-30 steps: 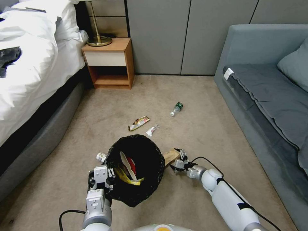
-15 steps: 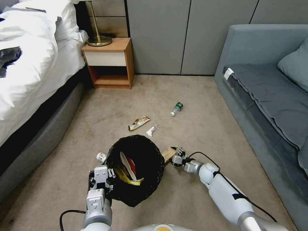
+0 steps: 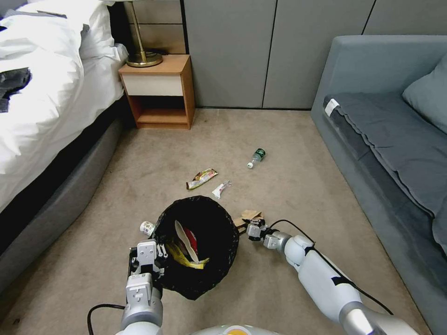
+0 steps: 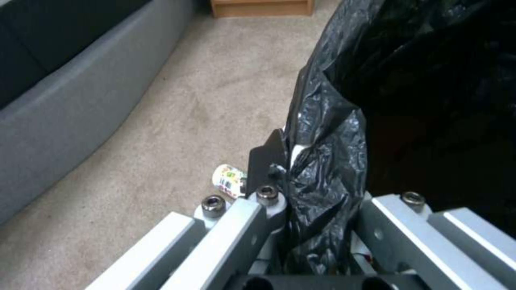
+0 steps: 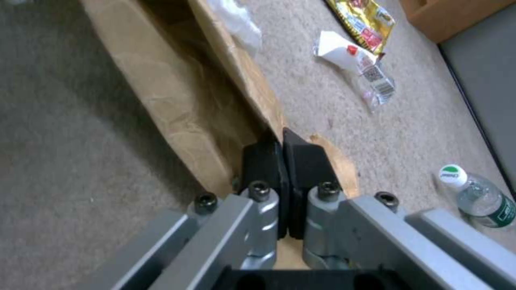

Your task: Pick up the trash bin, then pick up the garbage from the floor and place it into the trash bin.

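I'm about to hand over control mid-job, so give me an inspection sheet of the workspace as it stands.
Surface: beige carpet, faintly stained.
Job's things: round bin with crinkled black liner, wrappers inside; creased brown paper bag beside it.
Clutter: yellow snack wrapper, white sachet, small clear plastic bottle with green label, small labelled pot.
End effectors: left end effector shut on the liner rim; right end effector shut on the bag's edge.
Cables: black cable along the right arm, another by the left.
Surroundings: white-sheeted bed, wooden nightstand, grey sofa.
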